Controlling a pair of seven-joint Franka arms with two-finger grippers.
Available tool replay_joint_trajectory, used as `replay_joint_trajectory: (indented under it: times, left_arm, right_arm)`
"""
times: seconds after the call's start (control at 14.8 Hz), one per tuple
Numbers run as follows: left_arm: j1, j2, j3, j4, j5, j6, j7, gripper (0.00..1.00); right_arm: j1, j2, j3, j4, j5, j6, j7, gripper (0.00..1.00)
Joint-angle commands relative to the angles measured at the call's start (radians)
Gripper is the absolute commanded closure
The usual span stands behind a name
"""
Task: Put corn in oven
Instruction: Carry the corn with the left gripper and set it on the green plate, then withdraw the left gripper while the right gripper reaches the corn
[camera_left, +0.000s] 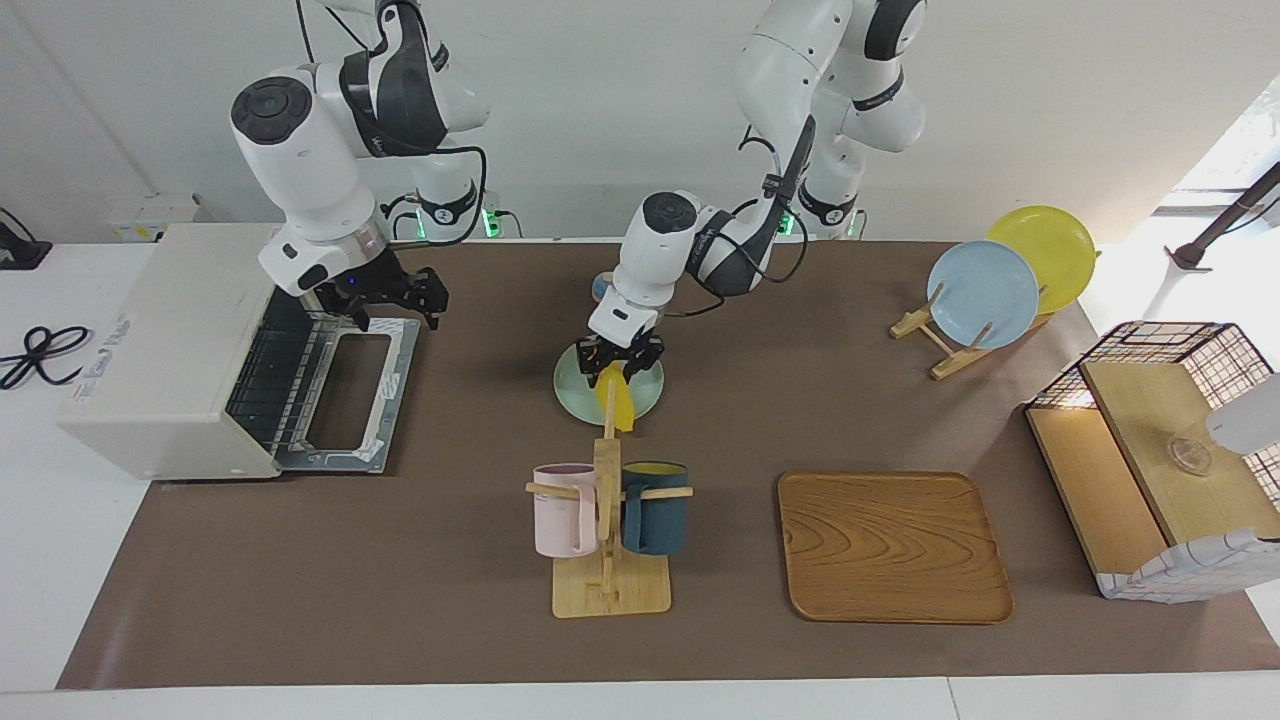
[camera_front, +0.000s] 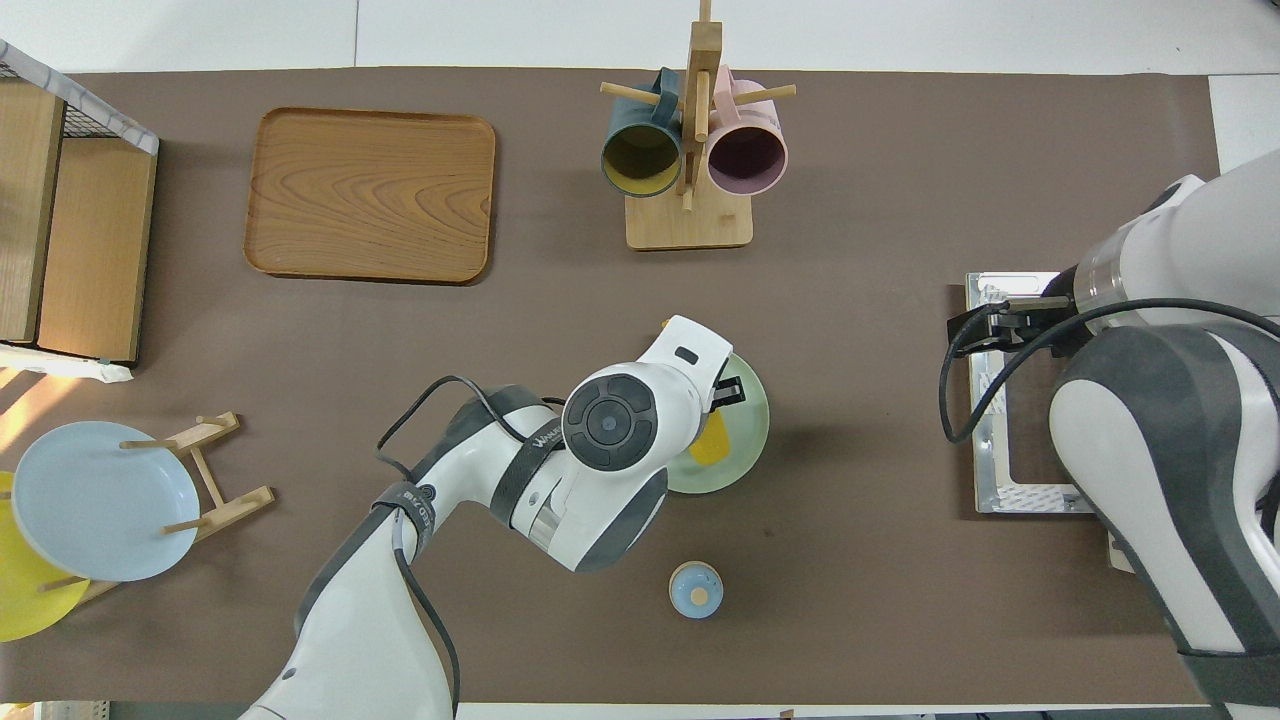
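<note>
over the pale green plate (camera_left: 640, 396), near the middle of the table, the left gripper (camera_left: 620, 358) is pinched tight around the middle of the corn (camera_left: 618, 398). the cob lies in that grip with its long axis nearly level, down at the plate; whether the tip touches the plate cannot be told.

in the facing view the oven (camera_left: 170, 350) lies at about nine o'clock from the corn, well apart, at the right arm's end of the table. its door (camera_left: 352, 400) is folded down flat and the wire rack (camera_left: 262, 380) is exposed.

the right gripper (camera_left: 385, 300) hovers over the open door near the mouth, fingers spread, holding nothing. it is the nearer one to the oven, yet the left one carries the cob.

judgement: the coming move is the left gripper opening to let the cob down onto the pale green plate.
</note>
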Motion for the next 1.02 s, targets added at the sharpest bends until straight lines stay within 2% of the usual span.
replay_joint_trajectory:
  times: [0.0, 0.07, 0.2, 0.54, 0.68, 0.81, 0.95]
  left_arm:
    - [-0.023, -0.021, 0.02, -0.026, -0.003, -0.03, 0.012, 0.42]
    - [-0.023, -0.023, 0.02, -0.024, -0.001, -0.046, 0.029, 0.0]
    - [-0.022, -0.035, 0.021, -0.016, 0.001, -0.095, 0.059, 0.0]
    - [0.083, -0.196, 0.023, -0.01, -0.001, -0.322, 0.177, 0.0]
    - [0.173, -0.249, 0.024, 0.003, -0.001, -0.402, 0.263, 0.0]
    - [0.306, -0.265, 0.024, 0.078, 0.001, -0.523, 0.395, 0.0]
    - [0.432, -0.263, 0.026, 0.164, 0.005, -0.62, 0.52, 0.0]
  right_arm:
    - [-0.005, 0.003, -0.002, 0.003, 0.028, 0.011, -0.025, 0.0]
    - [-0.003, 0.003, -0.002, 0.003, 0.026, 0.011, -0.024, 0.0]
    - [-0.003, 0.003, -0.002, 0.003, 0.028, 0.011, -0.024, 0.0]
    - [-0.002, 0.003, 0.0, 0.003, 0.033, 0.012, -0.024, 0.0]
    - [0.009, 0.007, 0.001, 0.005, 0.089, 0.041, -0.022, 0.0]
    - [0.09, 0.047, 0.0, 0.035, 0.089, 0.052, 0.005, 0.0]
    - [0.179, 0.114, 0.001, 0.113, 0.079, 0.058, 0.097, 0.0]
